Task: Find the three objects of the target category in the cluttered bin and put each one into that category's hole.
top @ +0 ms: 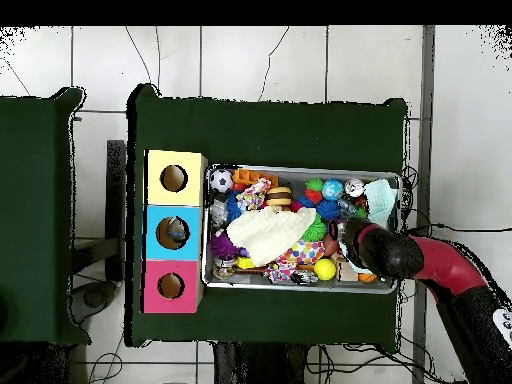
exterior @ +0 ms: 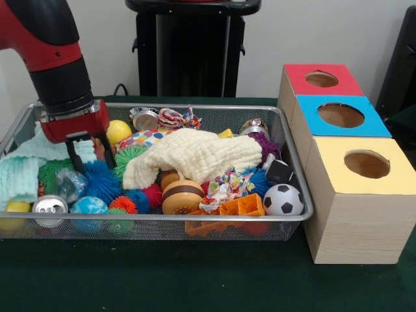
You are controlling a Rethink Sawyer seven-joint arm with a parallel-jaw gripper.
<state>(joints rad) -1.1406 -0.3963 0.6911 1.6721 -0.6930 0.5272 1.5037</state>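
I see the gripper [exterior: 91, 151] low in the wire bin [exterior: 296, 170], its fingers apart over a blue spiky ball [exterior: 102, 180]. The three boxes [exterior: 351, 195] with holes stand beside the bin. I can read no writing.

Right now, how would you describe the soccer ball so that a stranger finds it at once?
Find the wire mesh bin on the green table, beside three wooden boxes. Go to the bin's front corner next to the yellow-topped box. There sits the soccer ball, the only white ball with black patches; the balls around it are coloured or spiky.
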